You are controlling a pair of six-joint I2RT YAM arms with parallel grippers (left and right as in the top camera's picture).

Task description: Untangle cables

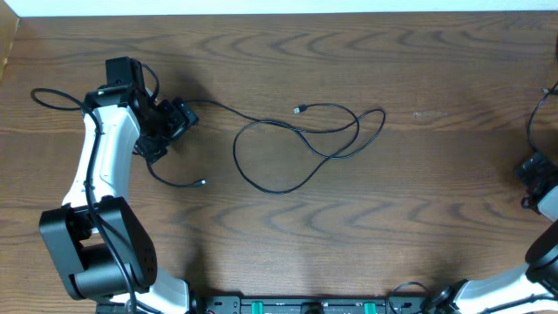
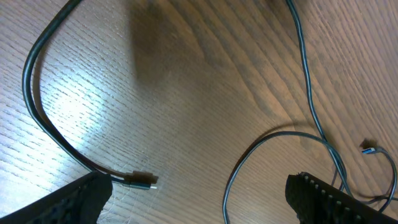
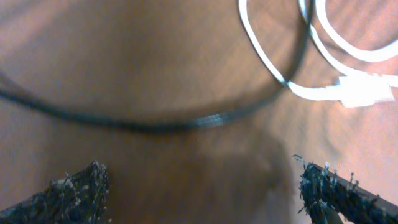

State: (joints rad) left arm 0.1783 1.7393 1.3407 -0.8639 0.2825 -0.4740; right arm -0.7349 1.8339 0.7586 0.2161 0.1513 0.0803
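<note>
Both hands wide open, cables lying loose on the counter.
The left hand [image 1: 170, 124] hangs empty over the counter [image 1: 418, 218], fingers spread, just above the black cable [image 1: 235, 153], whose loops sprawl across the middle with one plug end [image 1: 299, 110] lying free. Far right, the right hand [image 3: 202, 186] gapes too, over the white cable [image 3: 364, 93], which a dark cord [image 3: 186, 122] crosses.
</note>
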